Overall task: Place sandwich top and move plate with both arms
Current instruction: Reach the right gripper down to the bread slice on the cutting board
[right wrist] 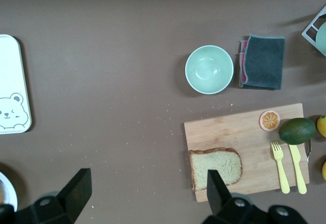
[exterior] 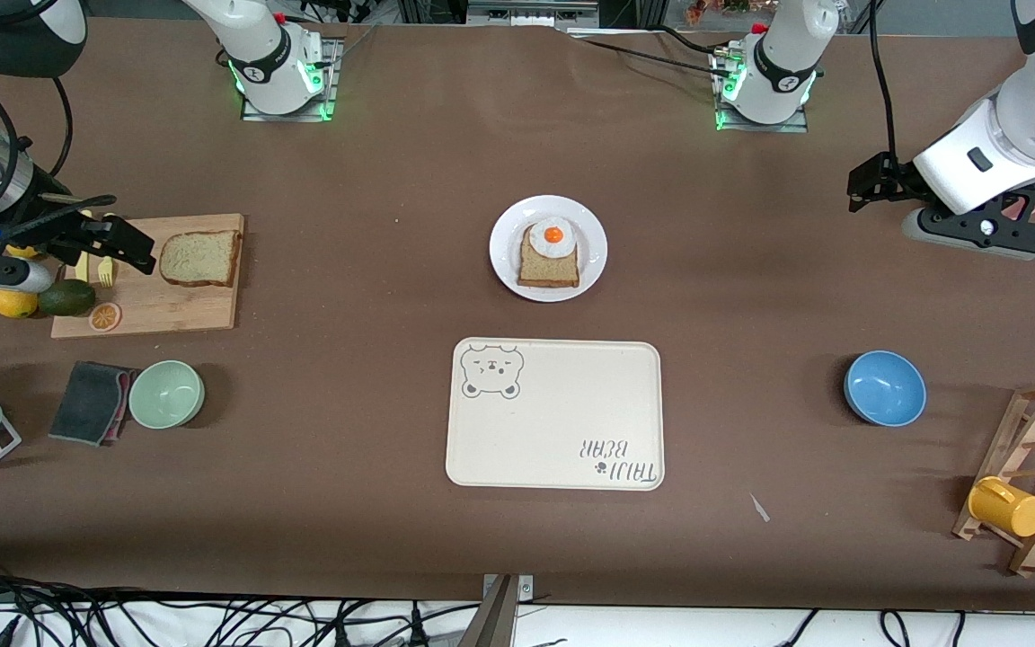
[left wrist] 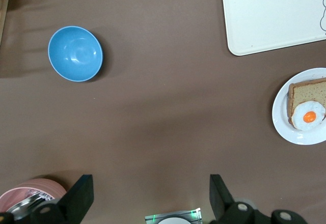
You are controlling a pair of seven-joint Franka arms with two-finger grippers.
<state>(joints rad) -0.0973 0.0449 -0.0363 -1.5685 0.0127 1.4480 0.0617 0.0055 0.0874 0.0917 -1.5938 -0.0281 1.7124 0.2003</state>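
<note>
The sandwich top, a plain brown slice, lies on a wooden cutting board toward the right arm's end of the table. It also shows in the right wrist view. My right gripper hangs open and empty over the board beside the slice; the right wrist view shows one finger over the slice's edge. The white plate sits mid-table and holds a slice with a fried egg. My left gripper is open and empty in the air at the left arm's end, apart from the plate.
A cream bear-print tray lies nearer the camera than the plate. A blue bowl and a wooden rack with a yellow mug are at the left arm's end. A green bowl and dark cloth are near the board; an avocado and yellow cutlery lie on it.
</note>
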